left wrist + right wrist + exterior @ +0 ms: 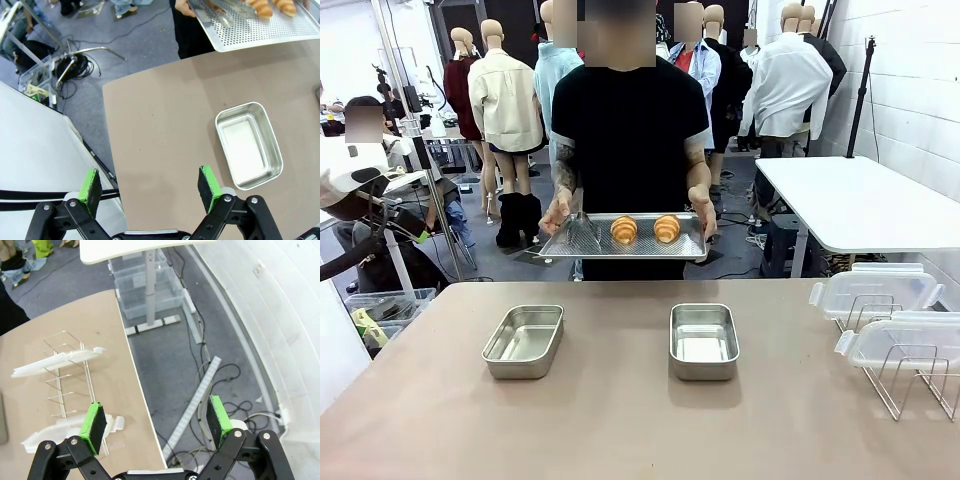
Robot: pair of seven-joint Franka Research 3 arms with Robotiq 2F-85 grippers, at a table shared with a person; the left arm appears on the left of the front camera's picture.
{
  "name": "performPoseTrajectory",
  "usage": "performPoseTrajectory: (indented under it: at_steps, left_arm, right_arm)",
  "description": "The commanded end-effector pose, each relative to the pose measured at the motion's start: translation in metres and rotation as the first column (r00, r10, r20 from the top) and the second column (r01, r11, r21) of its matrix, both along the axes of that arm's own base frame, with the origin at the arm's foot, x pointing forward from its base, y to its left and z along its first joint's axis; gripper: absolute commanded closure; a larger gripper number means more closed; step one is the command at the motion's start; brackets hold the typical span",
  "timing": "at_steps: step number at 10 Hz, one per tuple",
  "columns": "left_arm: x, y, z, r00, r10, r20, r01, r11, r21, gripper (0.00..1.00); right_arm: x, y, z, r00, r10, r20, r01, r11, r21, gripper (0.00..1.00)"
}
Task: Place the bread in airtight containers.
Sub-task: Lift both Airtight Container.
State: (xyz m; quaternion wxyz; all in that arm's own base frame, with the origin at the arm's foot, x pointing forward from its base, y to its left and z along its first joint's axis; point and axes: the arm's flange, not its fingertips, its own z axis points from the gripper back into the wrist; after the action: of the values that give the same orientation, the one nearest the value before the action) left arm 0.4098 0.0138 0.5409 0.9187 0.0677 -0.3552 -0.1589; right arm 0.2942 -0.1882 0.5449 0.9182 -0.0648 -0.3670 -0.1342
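My left gripper (149, 184) hangs released, jaws wide, over bare tabletop (160, 130) beside the left pan (524, 340). That pan lies lidless and empty, I judge so a roll can go straight in. Across the tabletop a person holds the tray (582, 238) level by both ends, offering the left roll (624, 230) and right roll (667, 229) side by side. The right pan (704, 341) is open and empty too. The lids (875, 290) sit parked on the rack (910, 372), probably kept aside until the pans are filled. My right gripper (156, 421) is also released, over the tabletop's edge near that rack. I can read no brand, label or writing.
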Motion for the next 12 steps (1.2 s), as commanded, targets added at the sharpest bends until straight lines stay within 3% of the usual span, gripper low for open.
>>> performPoseTrajectory:
  at_steps: [1, 8, 9, 10, 12]
  left_arm:
    - [0.0, 0.001, 0.0, 1.0, 0.009, -0.001, -0.009, 1.0, -0.002, 0.0]
    - [0.0, 0.0, 0.0, 1.0, 0.0, 0.0, 0.0, 1.0, 0.0, 0.0]
    - [0.002, -0.031, 0.009, 0.998, -0.059, 0.016, 0.058, 0.997, 0.046, 0.0]
    - [-0.001, -0.057, 0.02, 0.999, -0.047, 0.022, 0.045, 0.995, 0.09, 0.0]
    - [-0.006, -0.087, 0.033, 0.998, -0.02, -0.059, 0.025, 0.996, 0.087, 0.0]
  right_arm:
    - [0.001, 0.0, -0.003, 1.0, 0.01, -0.006, -0.01, 1.0, 0.013, 0.0]
    - [0.0, 0.0, 0.0, 1.0, 0.0, 0.0, 0.0, 1.0, 0.0, 0.0]
    - [0.018, 0.039, 0.032, 0.999, 0.029, -0.014, -0.03, 0.998, -0.06, 0.0]
    - [0.038, 0.085, 0.059, 0.997, 0.03, -0.066, -0.036, 0.995, -0.091, 0.0]
    - [0.075, 0.159, 0.092, 0.986, -0.115, -0.116, 0.104, 0.99, -0.097, 0.0]
